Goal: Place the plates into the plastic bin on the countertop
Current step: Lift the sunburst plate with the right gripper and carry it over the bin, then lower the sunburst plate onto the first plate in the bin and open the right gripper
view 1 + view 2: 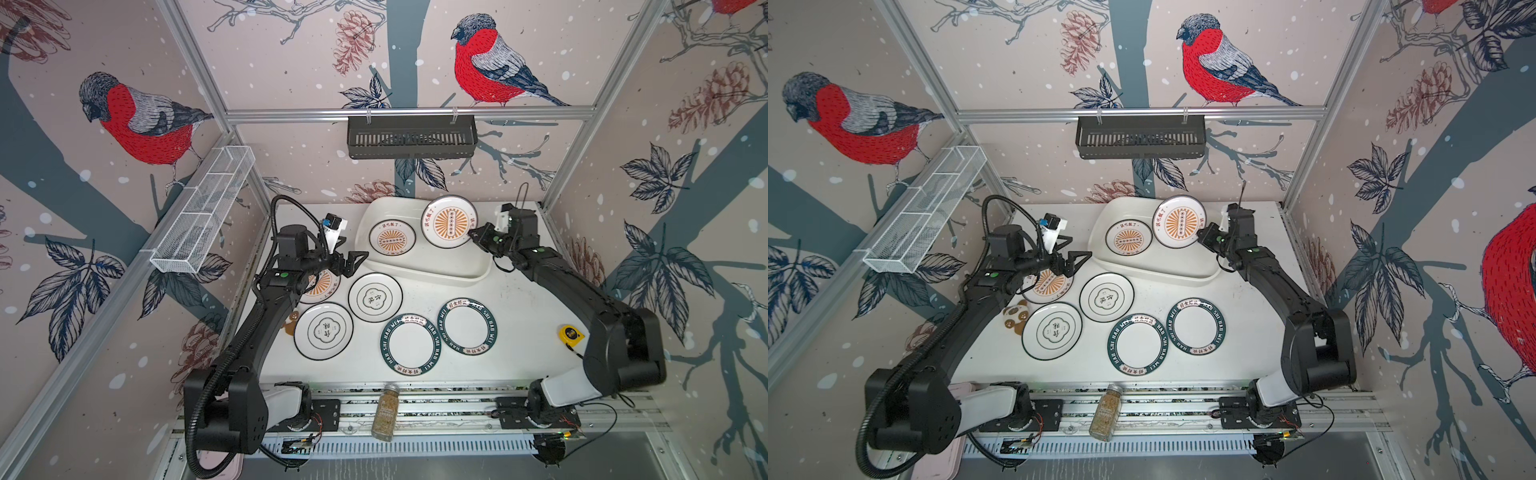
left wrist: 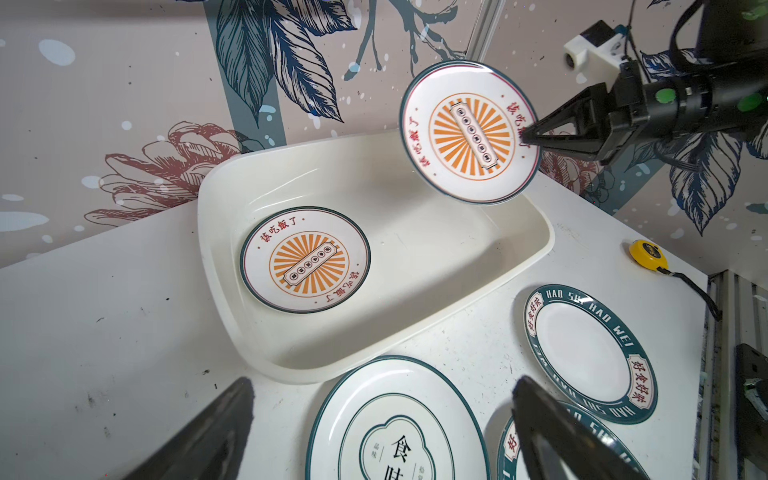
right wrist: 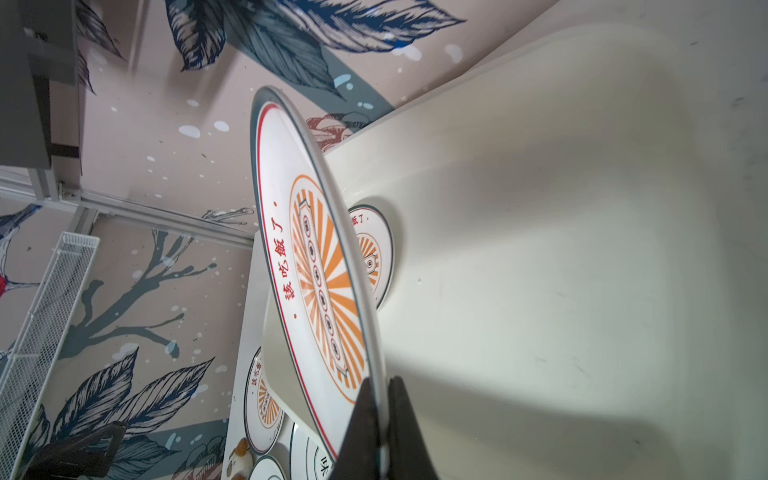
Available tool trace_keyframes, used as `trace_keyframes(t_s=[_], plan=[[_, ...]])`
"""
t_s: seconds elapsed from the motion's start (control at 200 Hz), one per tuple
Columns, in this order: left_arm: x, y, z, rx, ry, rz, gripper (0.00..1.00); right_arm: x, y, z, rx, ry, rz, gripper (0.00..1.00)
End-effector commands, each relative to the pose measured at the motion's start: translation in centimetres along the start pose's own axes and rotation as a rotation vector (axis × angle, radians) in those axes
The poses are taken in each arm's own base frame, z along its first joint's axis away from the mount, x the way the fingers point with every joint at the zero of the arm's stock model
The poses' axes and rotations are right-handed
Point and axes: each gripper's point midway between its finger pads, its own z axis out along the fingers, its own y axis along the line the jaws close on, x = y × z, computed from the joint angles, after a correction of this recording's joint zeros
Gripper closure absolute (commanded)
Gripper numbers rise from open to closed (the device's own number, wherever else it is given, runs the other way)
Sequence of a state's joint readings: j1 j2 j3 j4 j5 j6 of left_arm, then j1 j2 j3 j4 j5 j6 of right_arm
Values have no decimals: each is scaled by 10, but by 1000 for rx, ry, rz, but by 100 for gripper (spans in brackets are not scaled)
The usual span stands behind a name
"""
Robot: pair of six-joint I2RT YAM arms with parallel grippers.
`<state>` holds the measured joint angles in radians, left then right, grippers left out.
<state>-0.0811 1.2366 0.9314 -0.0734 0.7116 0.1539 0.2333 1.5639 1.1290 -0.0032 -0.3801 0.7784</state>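
Right gripper (image 1: pixel 472 234) clamps the rim of a round, glossy sunburst plate (image 1: pixel 449 222), tilted over the smooth, rounded white plastic bin (image 1: pixel 440 264). Left gripper (image 1: pixel 357 264) jaws stand wide apart.

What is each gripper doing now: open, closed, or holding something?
Left gripper: open, holding nothing.
Right gripper: closed on the rim of the orange-patterned plate, tilted over the bin.

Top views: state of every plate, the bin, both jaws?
Held plate, tilted over bin, rim pinched.
Bin, one sunburst plate flat inside.
Other five plates, lying on countertop.
Left jaws, open, empty.
Right jaws, shut on held plate.
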Motion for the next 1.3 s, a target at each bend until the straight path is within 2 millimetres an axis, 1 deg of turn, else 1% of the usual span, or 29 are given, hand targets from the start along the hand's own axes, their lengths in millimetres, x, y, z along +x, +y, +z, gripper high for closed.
trace_keyframes(t_s=[0.0,0.055,0.075,0.15,0.255,0.395,0.56,0.725,0.755,0.941,1.296], plan=[[-4,-2,-1,6,-16,17,4,1,20,28,-41,11,-51,98],[-4,-2,-2,6,-18,17,4,7,25,45,-58,44,-55,98],[-4,-3,-2,6,-18,18,4,12,25,54,-59,66,-55,98],[-5,-3,-3,5,-22,21,4,20,31,76,-77,108,-60,98],[-6,-4,-3,7,-26,21,4,32,31,106,-85,167,-55,98],[-6,-4,-3,9,-28,19,4,39,23,133,-87,198,-30,98],[-7,-5,-3,11,-30,21,4,51,18,158,-97,259,-9,97],[-7,-5,-3,14,-32,20,4,55,13,171,-93,286,-6,96],[-7,-5,-3,16,-32,19,4,57,9,175,-86,295,-3,96],[-8,-3,-2,9,-32,20,4,61,3,185,-81,313,14,95],[-8,-3,-2,13,-32,25,4,66,-2,195,-87,342,31,90]])
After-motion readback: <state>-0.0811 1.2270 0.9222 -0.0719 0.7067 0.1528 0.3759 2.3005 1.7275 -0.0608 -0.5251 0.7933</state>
